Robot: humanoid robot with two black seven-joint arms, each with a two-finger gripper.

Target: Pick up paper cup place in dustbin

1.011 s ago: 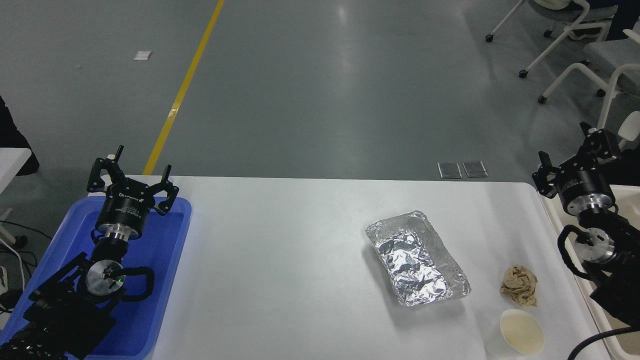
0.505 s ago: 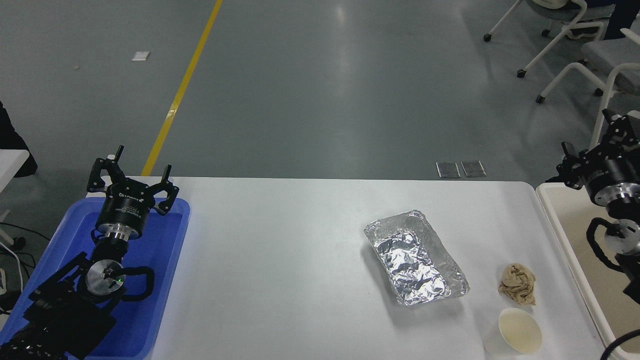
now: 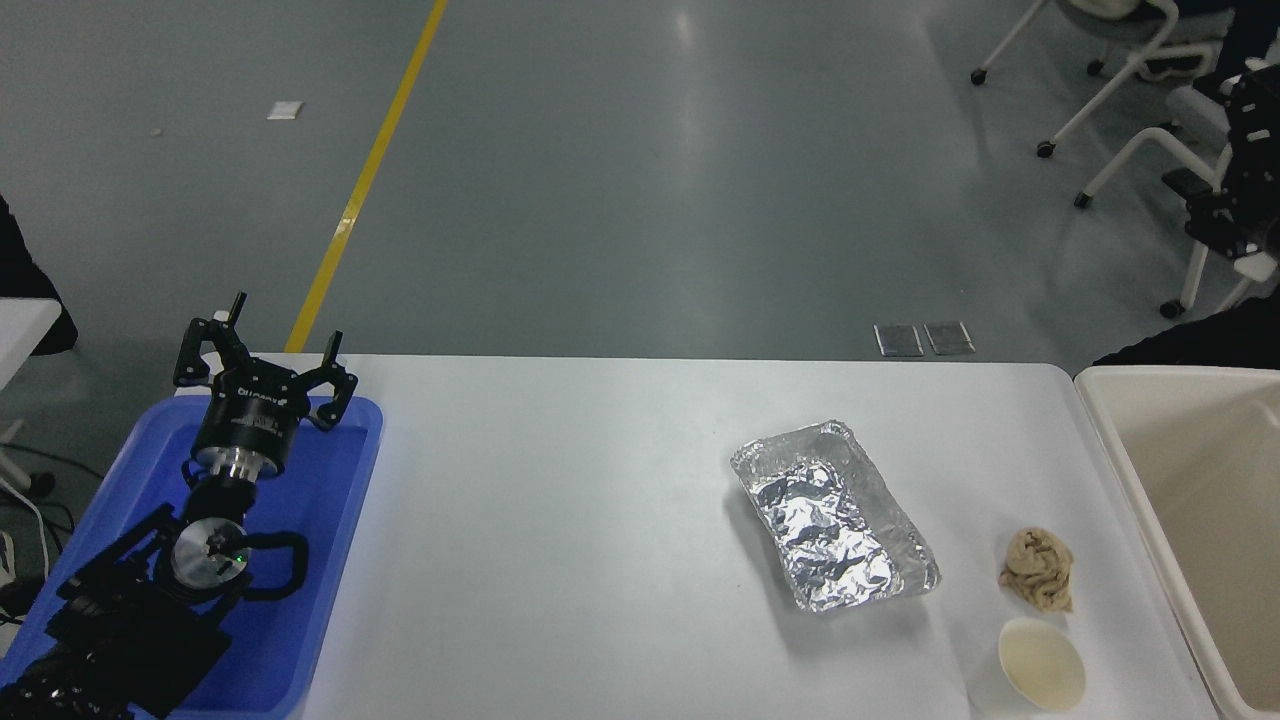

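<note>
The paper cup stands upright on the white table near its front right corner, its cream inside showing. The dustbin is the large cream-beige bin just past the table's right edge, to the right of the cup. My right gripper is raised high at the picture's right edge, far above and behind the bin and well away from the cup; it is blurred and partly cut off. My left gripper is open and empty, parked over the blue tray at the lower left.
A crinkled silver foil tray lies left of the cup. A crumpled tan paper wad lies just behind the cup. White wheeled chairs stand on the floor at the top right.
My right arm has swung up and to the right, from over the bin's far-left corner to high at the right edge, uncovering the bin. The cup and left arm have not moved.
</note>
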